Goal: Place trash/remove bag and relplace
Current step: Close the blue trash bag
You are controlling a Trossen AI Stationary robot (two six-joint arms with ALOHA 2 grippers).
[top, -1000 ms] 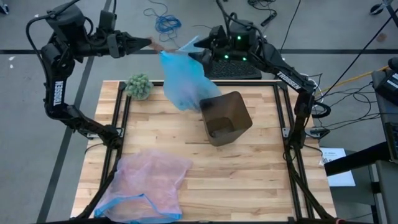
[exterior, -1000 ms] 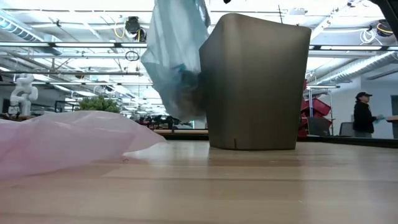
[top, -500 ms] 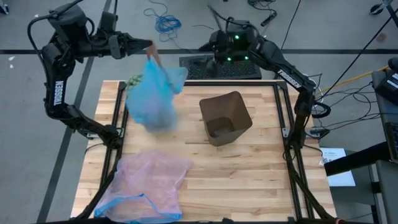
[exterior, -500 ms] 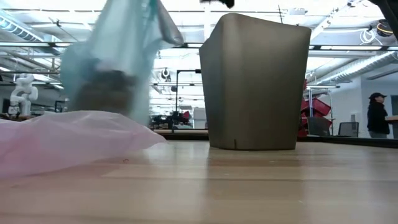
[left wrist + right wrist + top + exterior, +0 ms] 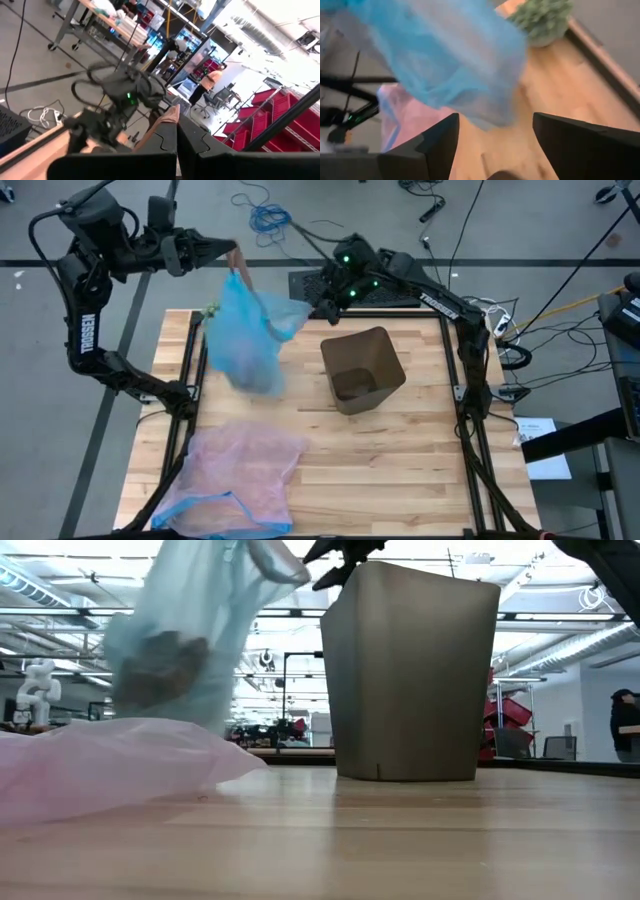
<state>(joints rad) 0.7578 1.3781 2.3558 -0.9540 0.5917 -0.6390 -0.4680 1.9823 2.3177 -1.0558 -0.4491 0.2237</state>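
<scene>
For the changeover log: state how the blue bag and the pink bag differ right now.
The blue bag hangs in the air from the shut left gripper; the pink bag lies flat on the table. The blue bag bulges with dark contents; the pink bag looks slack. Both are thin, translucent plastic.

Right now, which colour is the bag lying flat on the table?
Translucent pink bag with a blue rim; high view.

Two black jointed arms with white lettering; one wrist glows green.
</scene>
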